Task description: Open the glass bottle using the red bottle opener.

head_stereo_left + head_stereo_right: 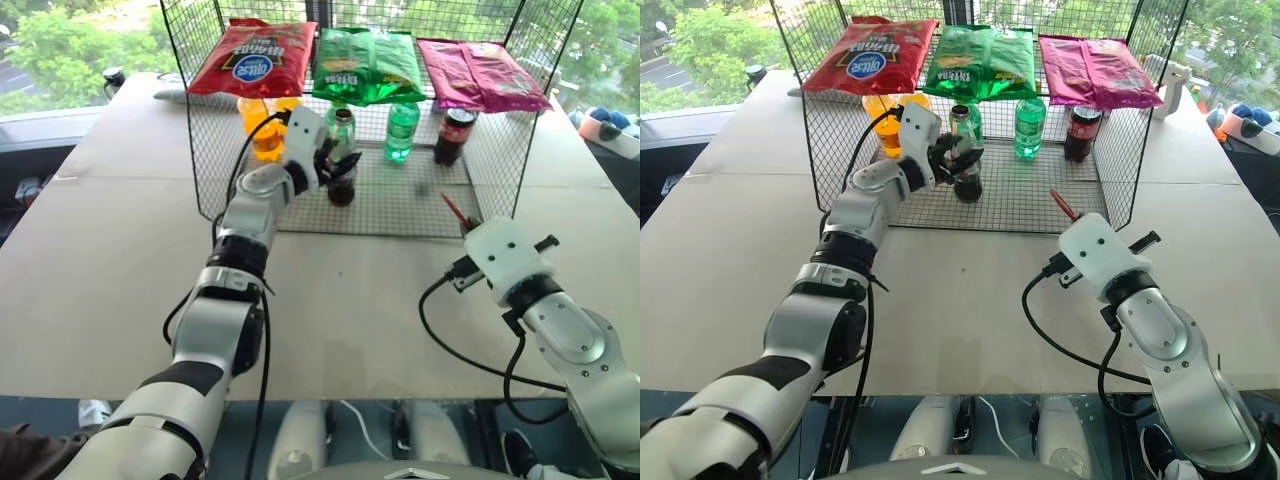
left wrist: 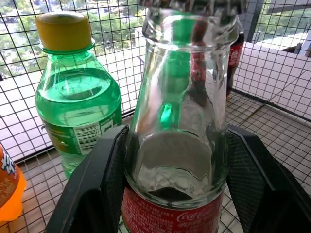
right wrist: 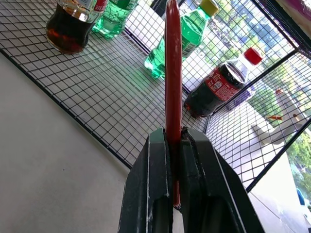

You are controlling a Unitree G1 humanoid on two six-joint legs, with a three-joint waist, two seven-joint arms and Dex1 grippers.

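1. At the far left of the wire rack (image 1: 400,200), an orange drink bottle (image 1: 262,128) stands under the red snack bag (image 1: 255,57) that hangs from the rack's top edge.
2. Just to its right, the left gripper (image 1: 958,160) has its two black fingers (image 2: 104,179) clamped on either side of the glass bottle (image 1: 966,160), pads pressing the glass just above the red label band — the bottle stands upright on the rack's floor with its crown cap still on.
3. Directly behind it stands a green plastic bottle (image 2: 77,107) with a yellow cap; a second green bottle (image 1: 401,128) stands further right under the green snack bag (image 1: 368,63), and a dark plastic cola bottle (image 1: 455,135) stands beyond that, below the magenta bag (image 1: 480,72).
4. On the right, in front of the rack and well apart from the glass bottle, the right gripper (image 3: 177,141) is squeezed tight on the red bottle opener (image 3: 172,73), which sticks out edge-on past the fingertips, pointing towards the rack.
5. Step in hand, as I read it — the bottle is steadied and the tool is held, but the opener has not yet met the cap.
6. The next move calls for bringing the bottle out towards the front of the rack, before hooking the opener's ring under the crown's edge, then levering while the left grip keeps the bottle from tipping.
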